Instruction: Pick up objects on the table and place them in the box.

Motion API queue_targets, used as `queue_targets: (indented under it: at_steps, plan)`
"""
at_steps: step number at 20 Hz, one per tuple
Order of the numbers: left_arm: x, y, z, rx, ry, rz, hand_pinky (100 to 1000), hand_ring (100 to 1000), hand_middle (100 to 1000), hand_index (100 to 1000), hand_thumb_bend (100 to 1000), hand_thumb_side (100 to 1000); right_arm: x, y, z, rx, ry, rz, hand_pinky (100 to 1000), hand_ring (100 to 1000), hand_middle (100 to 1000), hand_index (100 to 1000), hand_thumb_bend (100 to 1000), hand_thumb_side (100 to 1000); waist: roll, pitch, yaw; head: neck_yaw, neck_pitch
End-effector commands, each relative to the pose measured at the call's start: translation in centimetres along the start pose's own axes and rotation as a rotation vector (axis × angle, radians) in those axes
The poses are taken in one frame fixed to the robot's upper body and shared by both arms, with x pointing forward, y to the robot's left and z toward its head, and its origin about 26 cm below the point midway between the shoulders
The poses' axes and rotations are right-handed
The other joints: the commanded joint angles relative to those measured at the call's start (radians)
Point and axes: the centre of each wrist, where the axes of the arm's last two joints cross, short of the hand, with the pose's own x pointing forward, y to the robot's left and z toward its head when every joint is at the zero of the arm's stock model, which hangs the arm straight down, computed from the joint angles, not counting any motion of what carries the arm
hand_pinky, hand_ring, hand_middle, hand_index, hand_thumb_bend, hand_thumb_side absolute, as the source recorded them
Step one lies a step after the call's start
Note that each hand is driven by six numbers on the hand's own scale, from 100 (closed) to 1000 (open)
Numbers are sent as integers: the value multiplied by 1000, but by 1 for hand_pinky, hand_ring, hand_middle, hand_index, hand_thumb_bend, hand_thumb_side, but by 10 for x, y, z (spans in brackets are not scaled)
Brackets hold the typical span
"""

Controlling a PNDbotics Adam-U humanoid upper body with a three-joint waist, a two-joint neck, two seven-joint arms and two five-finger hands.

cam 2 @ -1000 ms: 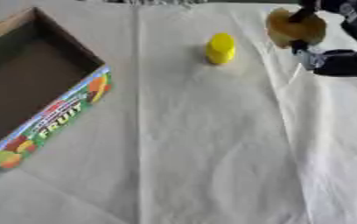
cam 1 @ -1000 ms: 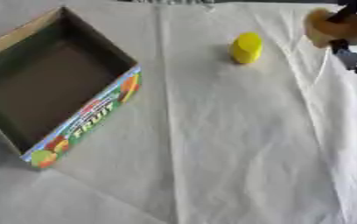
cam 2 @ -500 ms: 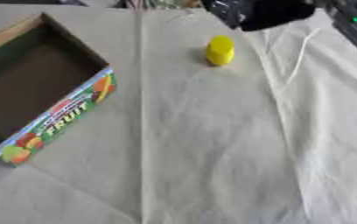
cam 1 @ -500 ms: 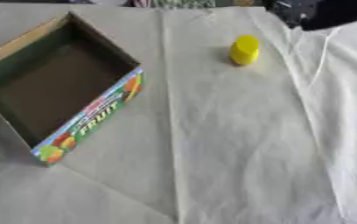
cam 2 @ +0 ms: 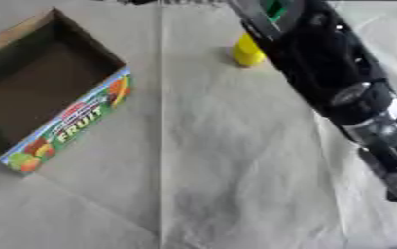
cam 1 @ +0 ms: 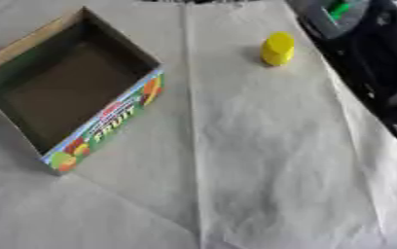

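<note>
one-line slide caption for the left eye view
Empty open cardboard fruit box at left, small yellow cylinder beyond it, black robot arm entering from the right.

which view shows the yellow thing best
The left eye view: the yellow object stands fully clear on the cloth, left of the right arm. In the right eye view that arm covers its right side, leaving only part visible.

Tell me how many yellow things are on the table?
1. The yellow thing stands on the white cloth at the far side, right of the open fruit box. The robot's black arm crosses beside it and could be hiding others.
</note>
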Motion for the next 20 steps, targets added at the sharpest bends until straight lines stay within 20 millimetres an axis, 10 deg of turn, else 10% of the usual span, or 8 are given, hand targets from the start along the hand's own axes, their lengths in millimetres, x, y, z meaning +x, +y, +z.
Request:
queue_targets:
  at_steps: [1, 15, 20]
  plan:
    - [4, -1, -11, -22, -45, 25, 804, 805, 776, 876, 258, 119, -12, 17, -15, 31, 8, 27, 753, 785, 293, 456, 100, 100, 0, -21, 11, -17, 2]
    - [5, -12, -15, -36, -39, 98, 802, 805, 774, 873, 205, 155, -45, 89, -20, 202, 62, 153, 776, 856, 447, 586, 100, 124, -26, 14, 67, -55, -23]
    - [5, -11, -11, -43, -22, 98, 801, 804, 774, 872, 185, 165, -44, 90, -18, 291, 30, 213, 897, 1000, 817, 897, 100, 100, -24, 11, 65, -50, -18]
